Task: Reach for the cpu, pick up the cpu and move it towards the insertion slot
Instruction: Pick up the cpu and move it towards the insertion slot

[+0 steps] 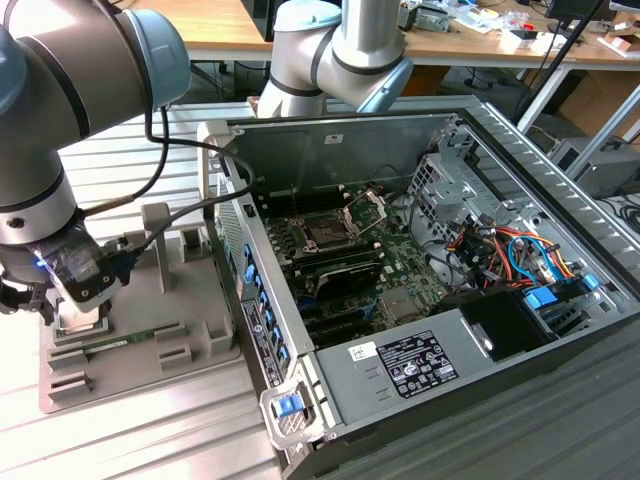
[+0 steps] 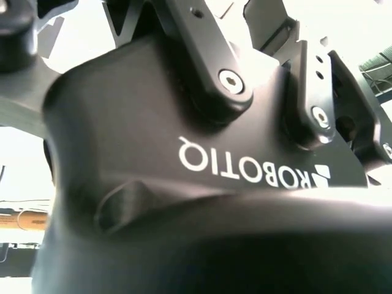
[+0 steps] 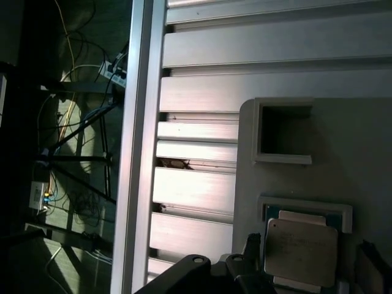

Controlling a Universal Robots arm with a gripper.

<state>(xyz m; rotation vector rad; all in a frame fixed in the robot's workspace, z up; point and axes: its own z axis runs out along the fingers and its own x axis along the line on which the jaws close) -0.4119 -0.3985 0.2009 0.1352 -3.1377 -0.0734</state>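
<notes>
The arm's black gripper (image 1: 75, 300) hangs low over the flat grey plastic tray (image 1: 150, 345) at the exterior view's left, because that is where the small thin square silvery cpu (image 3: 300, 251) lies. In the first wrist view the cpu sits flat in a shallow framed square pocket of the tray, which holds it level and squared for a grasp from above. Two dark fingers (image 3: 251, 245) show on opposite sides of the chip, spread wider than it. As far as I can judge they are clear of its edges, so nothing is pinched yet. Beside that pocket the same tray has an empty square recess (image 3: 285, 131). The tray rests on the ribbed aluminium counter (image 3: 196, 190), just beside the open grey metal computer case (image 1: 330, 150). Inside the case, well apart from the gripper, the square dark-centred insertion slot (image 1: 325, 232) sits on the green circuit board (image 1: 400, 270). Its shiny hinged frame (image 1: 365, 205) is tipped up, leaving the socket uncovered. Between chip and slot stand the tray's upright grey plastic posts (image 1: 155, 235) and the case's near wall (image 1: 255, 300). Long black memory slots (image 1: 340, 268) lie just beside the socket, and a bundle of coloured cables (image 1: 500, 250) crowds the case's far end.
</notes>
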